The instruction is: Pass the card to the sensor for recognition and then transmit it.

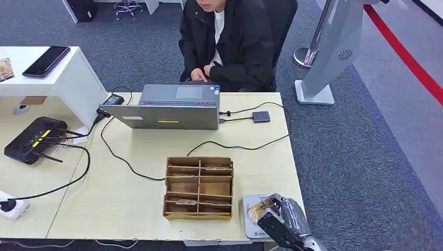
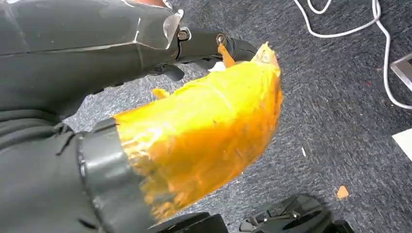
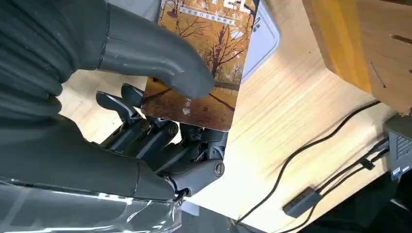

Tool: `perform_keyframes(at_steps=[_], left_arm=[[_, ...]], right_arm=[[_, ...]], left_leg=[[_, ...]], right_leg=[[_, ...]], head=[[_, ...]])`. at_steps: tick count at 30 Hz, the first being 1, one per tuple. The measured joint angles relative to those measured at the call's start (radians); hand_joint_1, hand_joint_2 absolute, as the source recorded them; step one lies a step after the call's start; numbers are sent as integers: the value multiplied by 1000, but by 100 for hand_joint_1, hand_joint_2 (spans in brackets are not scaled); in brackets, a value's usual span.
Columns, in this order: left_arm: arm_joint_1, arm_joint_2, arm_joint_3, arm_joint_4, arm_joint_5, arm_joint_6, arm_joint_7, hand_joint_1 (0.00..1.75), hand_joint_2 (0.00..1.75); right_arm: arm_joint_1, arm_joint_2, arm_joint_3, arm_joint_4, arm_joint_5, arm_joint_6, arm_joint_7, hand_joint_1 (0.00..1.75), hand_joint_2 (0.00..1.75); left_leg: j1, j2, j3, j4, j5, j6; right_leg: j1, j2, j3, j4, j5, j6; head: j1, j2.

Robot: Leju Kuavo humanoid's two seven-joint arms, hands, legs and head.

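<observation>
While thumb presses card (image 3: pixel 206 63), right hand (image 3: pixel 145 126) fingers (image 3: pixel 160 141) curl beneath.

We see an open grey laptop (image 1: pixel 175 107) at the desk's (image 1: pixel 120 198) far edge, a seated person (image 1: pixel 227 42) behind it, a cardboard divider box (image 1: pixel 199 187) near the front edge, and a black router (image 1: pixel 34 140) on the adjoining desk.

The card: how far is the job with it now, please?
Done: the right hand has the card, thumb on top and fingers under it. In hand: the card is held over the white sensor pad at the table's near edge; whether it touches or has been read I cannot tell. Left: passing it on, probably to the person behind the laptop.
</observation>
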Motion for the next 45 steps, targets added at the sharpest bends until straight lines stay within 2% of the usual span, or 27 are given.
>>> perform_keyframes(at_steps=[33, 45], left_arm=[[0, -10, 10, 0, -3, 1, 18, 0, 0], [0, -11, 21, 0, -3, 1, 18, 0, 0]], right_arm=[[-15, 4, 10, 27, 150, -31, 93, 175, 175], [-18, 8, 10, 32, 166, -32, 98, 175, 175]], left_leg=[[0, 0, 0, 0, 0, 0], [0, 0, 1, 0, 0, 0]], right_leg=[[0, 0, 0, 0, 0, 0], [0, 0, 1, 0, 0, 0]], head=[[0, 0], [0, 0]])
